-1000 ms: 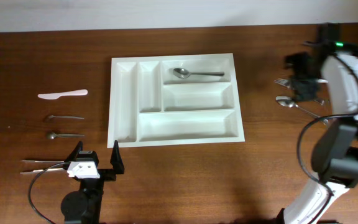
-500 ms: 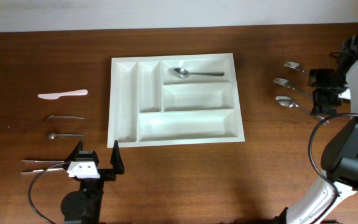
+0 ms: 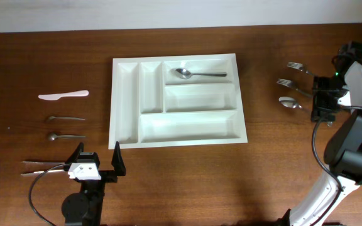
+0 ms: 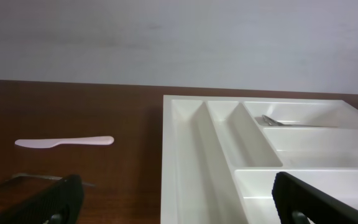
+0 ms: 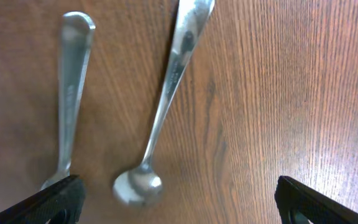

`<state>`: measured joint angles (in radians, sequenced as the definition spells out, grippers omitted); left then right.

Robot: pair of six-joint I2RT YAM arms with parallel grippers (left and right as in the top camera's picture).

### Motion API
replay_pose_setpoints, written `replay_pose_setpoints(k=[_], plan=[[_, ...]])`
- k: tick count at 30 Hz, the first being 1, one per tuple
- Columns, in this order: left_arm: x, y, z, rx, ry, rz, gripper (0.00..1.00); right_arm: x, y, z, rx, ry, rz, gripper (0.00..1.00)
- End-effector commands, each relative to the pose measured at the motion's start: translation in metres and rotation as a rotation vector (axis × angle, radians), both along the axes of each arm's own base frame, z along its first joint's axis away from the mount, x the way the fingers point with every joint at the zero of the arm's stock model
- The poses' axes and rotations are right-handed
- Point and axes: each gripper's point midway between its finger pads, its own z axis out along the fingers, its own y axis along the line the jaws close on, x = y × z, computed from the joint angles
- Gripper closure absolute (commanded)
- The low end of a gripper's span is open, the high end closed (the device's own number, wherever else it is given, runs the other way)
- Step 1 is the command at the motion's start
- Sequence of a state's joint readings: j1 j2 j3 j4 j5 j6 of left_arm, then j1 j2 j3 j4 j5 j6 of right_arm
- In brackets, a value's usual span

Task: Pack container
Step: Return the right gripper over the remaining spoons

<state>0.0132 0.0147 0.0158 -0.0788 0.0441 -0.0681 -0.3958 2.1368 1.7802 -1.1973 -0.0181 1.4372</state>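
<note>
**Packing at an early stage.** The container (image 3: pixel 200 98), a white five-compartment tray, lies mid-counter (image 3: pixel 263 176) and holds one spoon (image 3: pixel 198 75) in its upper long compartment. The other four compartments are bare, so the task appears barely begun. Outside it to the left lie a pale plastic knife (image 3: pixel 63 95), two small spoons (image 3: pixel 66 118) and thin metal pieces (image 3: pixel 43 166) of uncertain kind; to the right lie two forks (image 3: pixel 288 83) and a larger spoon (image 3: pixel 290 103). The left claw (image 3: pixel 98 150) rests wide open and empty just outside the tray's near-left corner, while the right claw (image 5: pixel 182 200) hangs wide open and empty over the right-hand cutlery.
</note>
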Motion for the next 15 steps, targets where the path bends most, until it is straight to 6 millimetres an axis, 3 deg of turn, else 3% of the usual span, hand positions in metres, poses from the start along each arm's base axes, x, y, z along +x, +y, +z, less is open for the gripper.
replay_pose_setpoints(k=[1,15], plan=[[0.000,0.000,-0.001,0.016,-0.002,0.000,0.01,-0.006,0.000,-0.019,0.004,0.058,-0.015,0.01],[0.000,0.000,-0.001,0.016,-0.003,0.000,0.01,-0.011,-0.001,-0.035,0.008,0.102,-0.015,0.01]])
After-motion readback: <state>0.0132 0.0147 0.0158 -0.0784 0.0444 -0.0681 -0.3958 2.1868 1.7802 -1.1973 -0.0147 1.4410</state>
